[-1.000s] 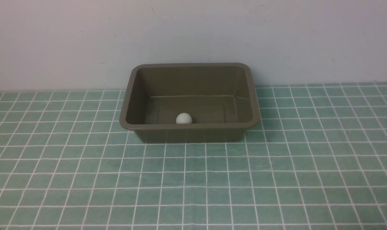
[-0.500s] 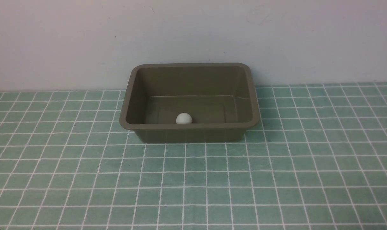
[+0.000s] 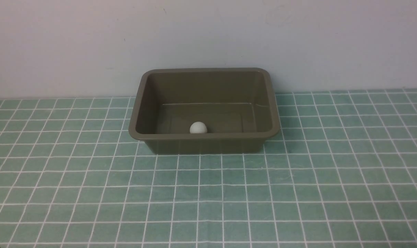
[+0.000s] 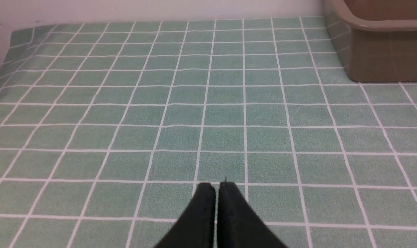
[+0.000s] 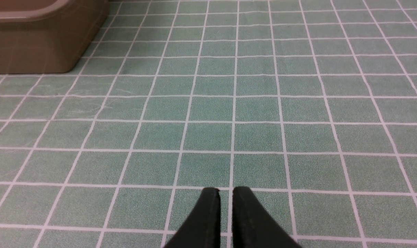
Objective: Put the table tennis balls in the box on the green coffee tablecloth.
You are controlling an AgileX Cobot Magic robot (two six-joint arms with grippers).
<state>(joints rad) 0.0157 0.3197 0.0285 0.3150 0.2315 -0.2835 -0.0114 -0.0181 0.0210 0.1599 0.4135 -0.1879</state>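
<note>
Table tennis ball (image 3: 198, 127) rests inside the box (image 3: 204, 136) against its near wall, apparently delivered, which is likely why the left gripper (image 4: 216, 186) and right gripper (image 5: 225, 190) hang closed, empty, apart from the box.

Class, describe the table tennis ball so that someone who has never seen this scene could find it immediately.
Start at the green coffee tablecloth with its white grid, then find the olive-brown box standing at its far edge by the wall. Inside, on the floor against the near wall, left of centre, lies the table tennis ball. It is the only small white sphere in sight.
</note>
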